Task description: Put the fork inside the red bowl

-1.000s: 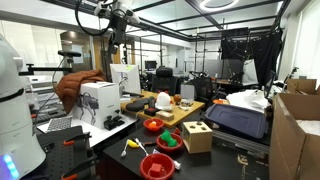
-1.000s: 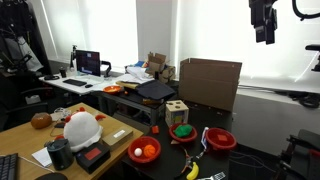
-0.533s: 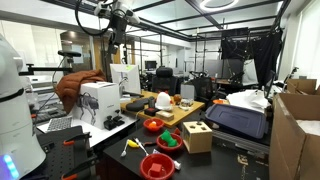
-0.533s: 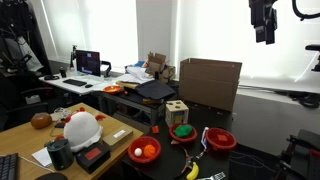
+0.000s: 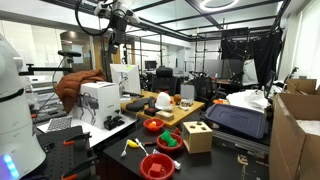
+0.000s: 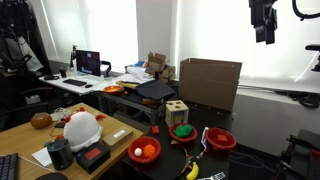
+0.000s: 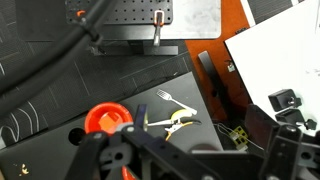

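A light-coloured fork (image 7: pixel 170 98) lies flat on the dark table in the wrist view, just above a yellow-handled tool (image 7: pixel 175 122). A red bowl (image 7: pixel 105 120) sits to its left; it is the red bowl holding a red block in both exterior views (image 5: pixel 157 166) (image 6: pixel 219 140). My gripper (image 7: pixel 195 165) hangs high above the table, far from the fork and bowl, in both exterior views (image 5: pixel 120 36) (image 6: pixel 264 30). Its jaws stand apart with nothing between them. The fork is visible in the second exterior view.
Two more red bowls stand on the table, one holding an orange thing (image 6: pixel 144 152) and one holding green things (image 6: pixel 182 131). A wooden box with holes (image 5: pixel 197 135) sits beside them. A large cardboard box (image 6: pixel 208 82), a white appliance (image 5: pixel 100 100) and desk clutter surround the table.
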`<state>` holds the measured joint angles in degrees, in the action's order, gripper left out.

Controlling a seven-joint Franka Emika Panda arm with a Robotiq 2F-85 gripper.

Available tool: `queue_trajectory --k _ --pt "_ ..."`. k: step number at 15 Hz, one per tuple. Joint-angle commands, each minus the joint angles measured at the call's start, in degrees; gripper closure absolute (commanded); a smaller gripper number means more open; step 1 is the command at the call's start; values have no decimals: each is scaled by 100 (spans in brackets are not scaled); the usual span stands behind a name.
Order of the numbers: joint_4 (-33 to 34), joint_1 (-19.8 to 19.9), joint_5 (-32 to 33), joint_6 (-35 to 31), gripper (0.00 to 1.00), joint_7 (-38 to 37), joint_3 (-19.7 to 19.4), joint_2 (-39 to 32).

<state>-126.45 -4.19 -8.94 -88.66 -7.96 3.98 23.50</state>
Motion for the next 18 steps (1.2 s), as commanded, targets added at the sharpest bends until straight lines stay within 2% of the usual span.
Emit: queue_trajectory --k 1,5,8,14,18 --pt "12 48 -11 15 0 14 39 -3" --pt "12 48 -11 15 0 14 39 -3" --pt "216 103 118 -89 0 -18 40 -345" --pt "967 84 92 -781 0 -36 47 -1610" --pt "1631 37 -183 -1196 0 121 4 -2731"
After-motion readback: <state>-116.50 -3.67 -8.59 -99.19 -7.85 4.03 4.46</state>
